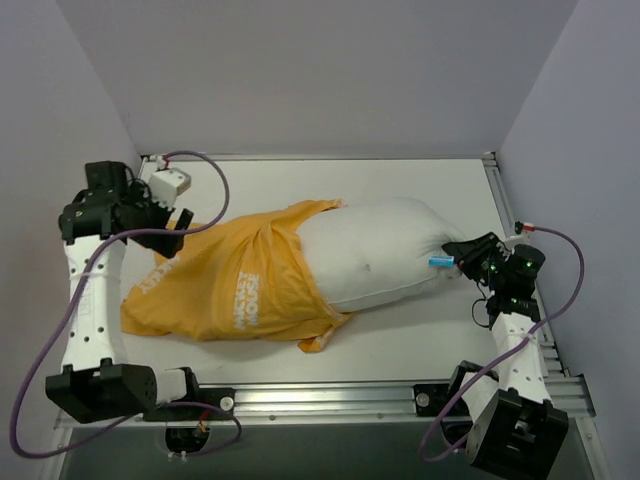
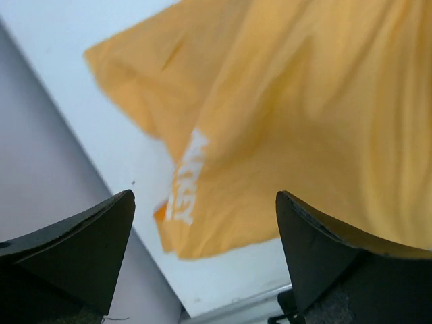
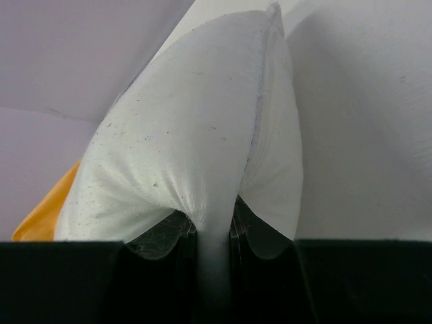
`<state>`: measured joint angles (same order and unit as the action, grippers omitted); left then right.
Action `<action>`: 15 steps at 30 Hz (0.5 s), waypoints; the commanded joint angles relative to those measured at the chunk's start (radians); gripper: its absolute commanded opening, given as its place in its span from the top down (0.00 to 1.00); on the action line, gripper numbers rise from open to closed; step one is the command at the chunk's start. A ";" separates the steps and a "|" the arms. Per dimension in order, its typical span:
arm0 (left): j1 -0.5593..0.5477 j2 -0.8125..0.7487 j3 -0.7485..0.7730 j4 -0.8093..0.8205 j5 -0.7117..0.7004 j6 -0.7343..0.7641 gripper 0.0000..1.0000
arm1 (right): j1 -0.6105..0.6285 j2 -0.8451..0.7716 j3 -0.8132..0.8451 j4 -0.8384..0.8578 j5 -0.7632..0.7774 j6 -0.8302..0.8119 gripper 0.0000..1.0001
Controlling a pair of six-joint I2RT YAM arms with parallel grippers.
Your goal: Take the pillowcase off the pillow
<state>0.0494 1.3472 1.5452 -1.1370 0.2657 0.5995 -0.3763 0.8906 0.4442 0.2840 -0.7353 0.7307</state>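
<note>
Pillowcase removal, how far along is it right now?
More than halfway. Done: most of the white pillow lies bare, out of the orange pillowcase. In hand: the right gripper pinches the pillow's corner; the left gripper is open above the pillowcase, gripping nothing. Left: the pillow's other end sits inside the bunched opening and must come out.

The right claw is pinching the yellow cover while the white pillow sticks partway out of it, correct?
Not quite. The right gripper is pinching a corner of the white pillow, not the yellow pillowcase; the right wrist view shows white fabric bunched in its grip. The pillow does stick partway out of the pillowcase.
</note>
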 commanded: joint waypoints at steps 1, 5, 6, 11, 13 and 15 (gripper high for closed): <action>0.208 -0.074 -0.058 -0.236 -0.075 0.112 0.06 | 0.013 -0.015 0.056 0.023 0.108 -0.019 1.00; 0.490 -0.074 -0.282 -0.349 -0.039 0.327 0.06 | 0.020 0.016 0.073 0.027 0.106 -0.019 1.00; 0.513 -0.094 -0.327 -0.351 -0.045 0.357 0.06 | 0.025 0.028 0.076 0.027 0.106 -0.019 1.00; 0.382 -0.122 -0.605 -0.014 -0.144 0.202 0.06 | 0.042 0.045 0.079 0.044 0.112 -0.019 1.00; 0.331 -0.042 -0.617 0.104 -0.174 0.064 0.06 | 0.043 0.047 0.082 0.043 0.114 -0.024 1.00; 0.306 0.027 -0.579 0.153 -0.130 0.001 0.06 | 0.045 0.044 0.086 0.027 0.112 -0.031 1.00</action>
<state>0.3862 1.3132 0.9108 -1.1824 0.1242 0.7418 -0.3386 0.9424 0.4751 0.2630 -0.6415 0.7101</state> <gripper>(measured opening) 0.938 0.166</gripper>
